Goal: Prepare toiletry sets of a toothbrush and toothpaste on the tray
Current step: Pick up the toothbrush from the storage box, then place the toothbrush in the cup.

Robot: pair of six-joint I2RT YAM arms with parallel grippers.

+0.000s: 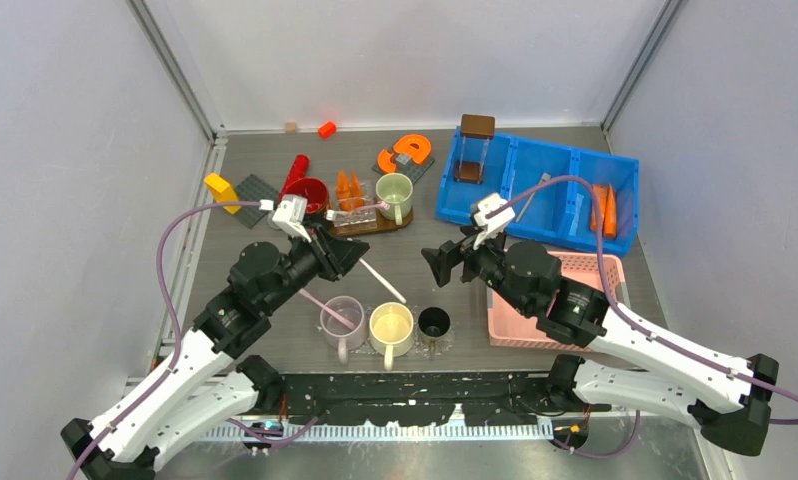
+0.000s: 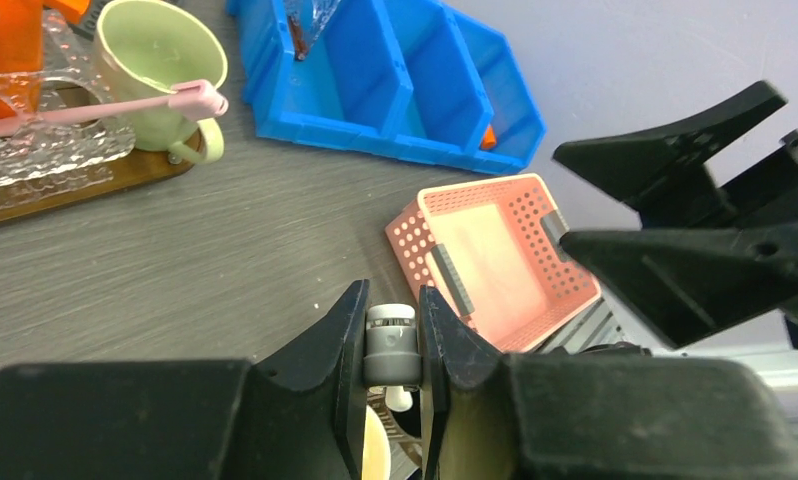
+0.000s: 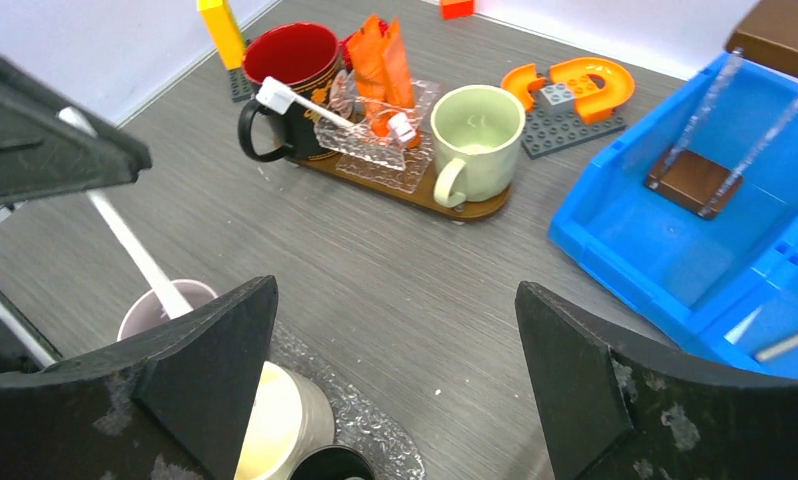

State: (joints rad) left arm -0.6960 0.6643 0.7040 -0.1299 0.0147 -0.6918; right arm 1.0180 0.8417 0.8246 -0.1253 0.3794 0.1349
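Note:
My left gripper is shut on a white toothbrush, seen end-on with a grey collar in the left wrist view. It slants down towards the mugs at the front and shows as a white stick in the right wrist view. My right gripper is open and empty, facing the left one. The brown tray holds orange toothpaste tubes. It also holds a pink toothbrush across a green mug and a white toothbrush.
A pinkish mug with a pink toothbrush, a cream mug and a black cup stand at the front. A blue bin holds more orange tubes. A pink basket stands at the right, and a red mug on the tray.

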